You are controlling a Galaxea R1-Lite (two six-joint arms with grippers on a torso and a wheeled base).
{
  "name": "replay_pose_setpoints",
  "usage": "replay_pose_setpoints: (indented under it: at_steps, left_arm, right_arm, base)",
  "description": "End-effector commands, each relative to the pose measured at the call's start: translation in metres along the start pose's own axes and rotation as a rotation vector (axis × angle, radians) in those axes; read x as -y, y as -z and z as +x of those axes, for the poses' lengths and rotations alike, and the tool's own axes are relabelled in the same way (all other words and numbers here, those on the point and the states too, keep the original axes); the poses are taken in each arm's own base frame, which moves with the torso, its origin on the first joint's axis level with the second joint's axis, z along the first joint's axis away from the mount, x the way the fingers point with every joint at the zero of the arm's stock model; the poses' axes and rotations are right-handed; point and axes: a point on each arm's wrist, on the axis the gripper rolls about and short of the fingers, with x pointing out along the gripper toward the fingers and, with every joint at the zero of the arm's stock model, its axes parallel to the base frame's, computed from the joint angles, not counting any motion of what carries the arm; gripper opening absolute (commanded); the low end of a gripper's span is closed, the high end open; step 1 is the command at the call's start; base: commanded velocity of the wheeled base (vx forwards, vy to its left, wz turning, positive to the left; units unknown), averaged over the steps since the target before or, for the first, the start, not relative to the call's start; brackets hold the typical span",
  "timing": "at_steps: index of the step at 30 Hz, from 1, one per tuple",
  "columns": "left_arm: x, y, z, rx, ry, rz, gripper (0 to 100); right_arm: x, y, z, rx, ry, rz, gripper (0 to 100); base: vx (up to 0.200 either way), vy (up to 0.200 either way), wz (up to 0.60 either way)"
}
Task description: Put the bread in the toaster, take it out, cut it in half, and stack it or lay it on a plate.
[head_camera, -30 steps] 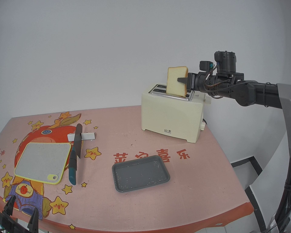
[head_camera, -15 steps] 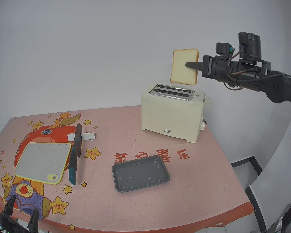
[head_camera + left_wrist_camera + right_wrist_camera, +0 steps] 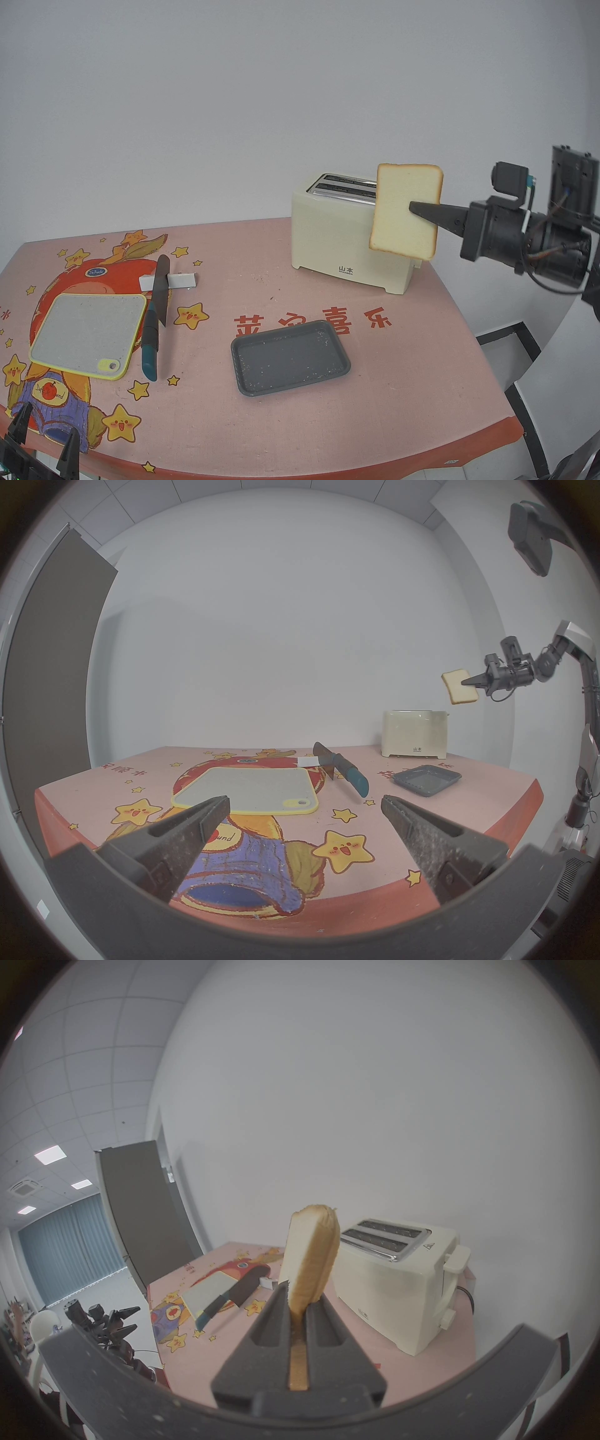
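A slice of bread [image 3: 405, 209] hangs upright in the air in front of the cream toaster [image 3: 337, 240], pinched at its edge by my right gripper [image 3: 417, 209], which is shut on it. In the right wrist view the bread [image 3: 309, 1260] stands on edge between the two fingers, with the toaster [image 3: 400, 1279] beyond it. The toaster's slots [image 3: 347, 186] hold nothing. A grey plate [image 3: 289, 357] lies on the table in front of the toaster. My left gripper [image 3: 303, 827] stands open at the table's near left corner, with nothing between its fingers.
A white cutting board [image 3: 87, 333] with a yellow rim lies at the left. Beside it rests a knife [image 3: 154, 319] with a teal handle, its blade tip on a small white block [image 3: 170, 280]. The table's right edge [image 3: 481, 369] runs just below the right arm.
The right gripper lifted the bread up out of the toaster slot, then carried it down and toward the front right, away from the toaster top. The left arm has not moved.
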Motion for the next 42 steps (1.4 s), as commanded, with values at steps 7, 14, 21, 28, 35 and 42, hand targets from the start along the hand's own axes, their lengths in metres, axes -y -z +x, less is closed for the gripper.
replay_pose_setpoints:
  at_steps: [7,14,21,28,35,42]
  left_arm:
    - [0.0,0.005,0.001,-0.007,0.001,0.001,100]
    - [0.0,0.005,0.001,-0.007,-0.001,0.003,100]
    - [0.0,0.005,0.001,-0.009,0.002,0.003,100]
    - [0.0,0.005,0.001,-0.009,0.002,0.003,100]
    - [0.0,0.005,0.001,-0.009,0.002,0.003,100]
    - [0.0,0.005,0.001,-0.009,0.002,0.001,100]
  right_arm:
    - [-0.023,0.035,-0.071,0.152,-0.126,-0.022,0]
    - [-0.026,0.035,-0.079,0.163,-0.138,-0.014,0]
    - [-0.026,0.036,-0.078,0.156,-0.145,0.013,0]
    - [-0.027,0.037,-0.079,0.151,-0.164,0.013,0]
    - [-0.028,0.039,-0.079,0.141,-0.171,0.015,0]
    - [-0.027,0.041,-0.077,0.132,-0.17,0.018,0]
  base:
    - [0.0,0.0,0.0]
    - [0.0,0.0,0.0]
    - [0.0,0.0,0.0]
    - [0.0,0.0,0.0]
    - [0.0,0.057,0.0]
    - [0.0,0.2,0.0]
